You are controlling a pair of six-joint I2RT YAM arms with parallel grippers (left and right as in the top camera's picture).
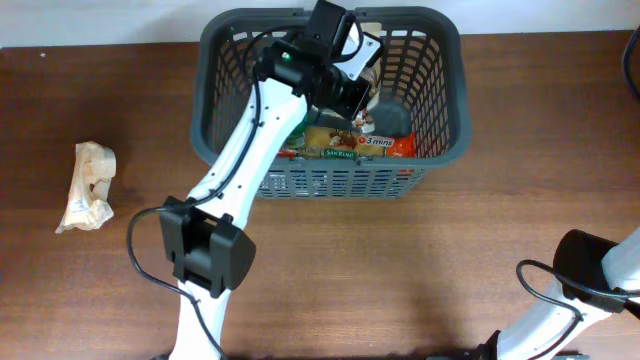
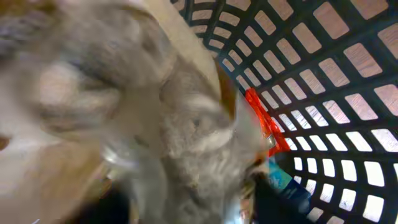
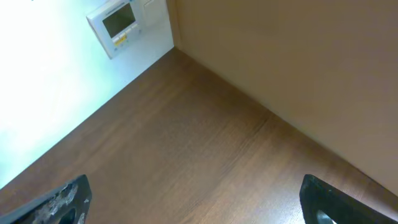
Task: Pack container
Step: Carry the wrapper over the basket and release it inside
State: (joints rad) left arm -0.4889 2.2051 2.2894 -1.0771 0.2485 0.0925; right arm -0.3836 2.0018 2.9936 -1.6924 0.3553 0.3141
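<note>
The container (image 1: pixel 213 70) is a dark grey slotted basket at the table's far middle. Its lattice wall fills the right of the left wrist view (image 2: pixel 348 93). My left gripper (image 1: pixel 358 62) reaches down inside it near the back. In the left wrist view a blurred grey and tan packet (image 2: pixel 186 124) lies between the two dark fingers (image 2: pixel 193 208), which are opening. Inside the basket lie a red packet and a green packet. My right gripper (image 3: pixel 196 202) is open and empty over bare table.
A crumpled tan bag (image 1: pixel 88 185) lies on the table at the far left. My right arm's base (image 1: pixel 598 272) sits at the bottom right corner. A white wall panel (image 3: pixel 121 25) shows in the right wrist view.
</note>
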